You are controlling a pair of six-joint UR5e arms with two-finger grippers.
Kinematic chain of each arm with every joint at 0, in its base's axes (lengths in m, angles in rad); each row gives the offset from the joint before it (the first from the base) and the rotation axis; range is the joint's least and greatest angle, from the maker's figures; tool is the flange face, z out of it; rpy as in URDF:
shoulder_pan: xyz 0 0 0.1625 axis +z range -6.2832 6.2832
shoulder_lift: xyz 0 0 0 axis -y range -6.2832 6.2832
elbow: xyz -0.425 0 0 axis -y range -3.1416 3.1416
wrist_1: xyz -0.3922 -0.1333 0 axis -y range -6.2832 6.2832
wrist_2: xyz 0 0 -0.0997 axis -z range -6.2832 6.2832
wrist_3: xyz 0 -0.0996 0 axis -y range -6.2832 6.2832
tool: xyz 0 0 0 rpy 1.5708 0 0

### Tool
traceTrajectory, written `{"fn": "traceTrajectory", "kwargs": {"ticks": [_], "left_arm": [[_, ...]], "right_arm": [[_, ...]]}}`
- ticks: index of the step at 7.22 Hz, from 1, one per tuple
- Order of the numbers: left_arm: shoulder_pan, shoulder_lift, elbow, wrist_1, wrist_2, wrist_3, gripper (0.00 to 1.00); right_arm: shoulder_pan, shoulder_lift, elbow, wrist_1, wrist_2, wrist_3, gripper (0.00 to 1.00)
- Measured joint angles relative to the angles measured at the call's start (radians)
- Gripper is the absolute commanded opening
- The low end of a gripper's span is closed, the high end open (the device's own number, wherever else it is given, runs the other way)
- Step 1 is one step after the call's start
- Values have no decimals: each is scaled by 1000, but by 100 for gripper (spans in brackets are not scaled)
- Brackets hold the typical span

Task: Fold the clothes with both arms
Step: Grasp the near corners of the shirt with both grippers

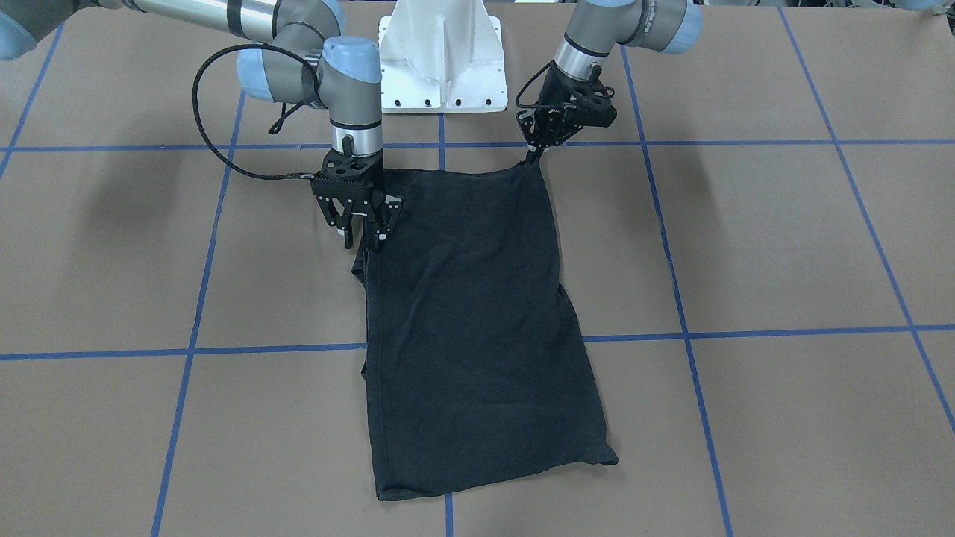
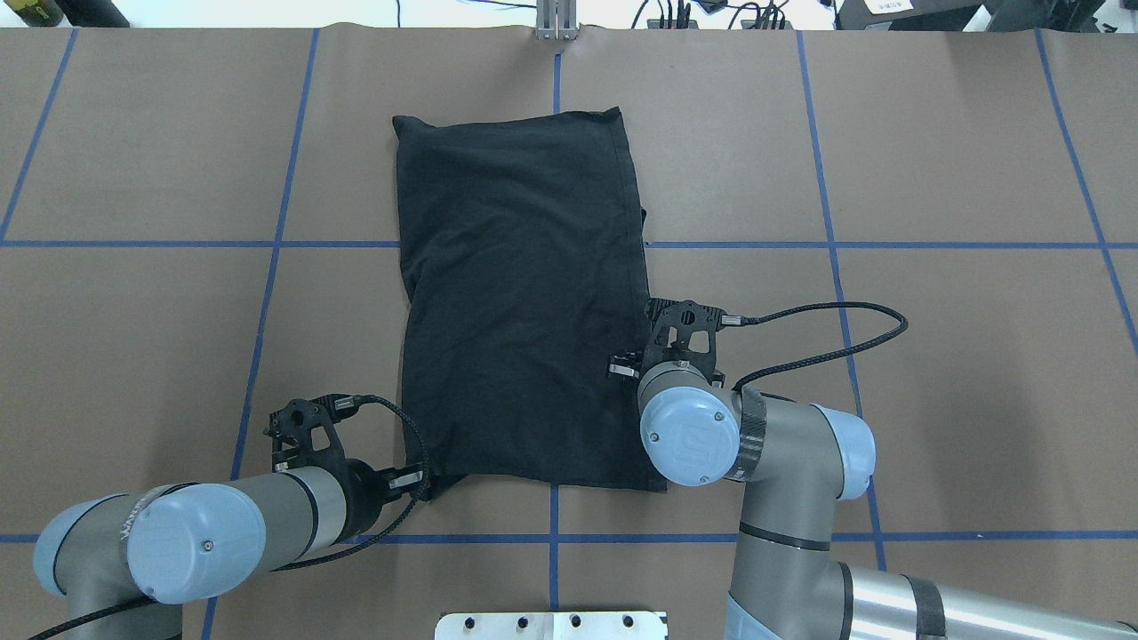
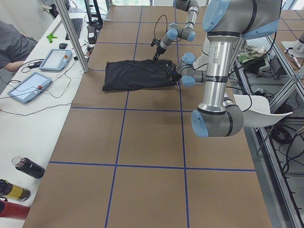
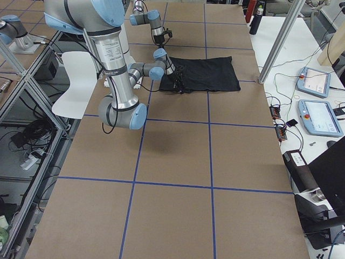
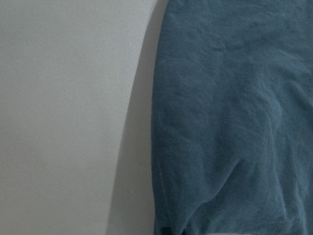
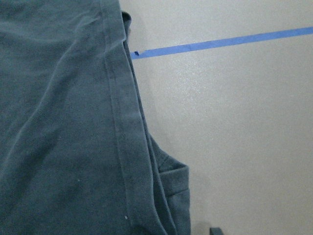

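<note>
Surface: brown paper-covered table, marked into squares by blue tape lines.

Item 1: my left black two-finger gripper, tilted. Its tips are pressed together on one near corner of the black fabric T-shirt. That corner stands in a small peak at the tips.

Item 2: my right black two-finger gripper, pointing down with its fingers spread. The tips sit at the shirt's side edge, a little way along from the other near corner. Whether they touch the cloth I cannot tell.

Item 3: the T-shirt, folded into a long rectangle. It lies flat and stretches away from both grippers toward the far side of the table, across one tape line.

Item 4: white metal pedestal base, behind and between my two grippers, apart from the cloth.
</note>
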State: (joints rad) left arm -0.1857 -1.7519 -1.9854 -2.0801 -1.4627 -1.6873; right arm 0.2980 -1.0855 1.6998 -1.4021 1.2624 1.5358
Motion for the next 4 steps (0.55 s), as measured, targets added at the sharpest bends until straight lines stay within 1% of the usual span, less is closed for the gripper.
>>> {"fn": "traceTrajectory", "kwargs": {"ticks": [1, 4], "left_arm": [[0, 0, -1, 0, 0, 0, 0], [0, 2, -10, 0, -2, 0, 0]], "right_arm": [[0, 6, -4, 0, 0, 2, 0], [0, 21, -5, 1, 2, 5, 0]]}}
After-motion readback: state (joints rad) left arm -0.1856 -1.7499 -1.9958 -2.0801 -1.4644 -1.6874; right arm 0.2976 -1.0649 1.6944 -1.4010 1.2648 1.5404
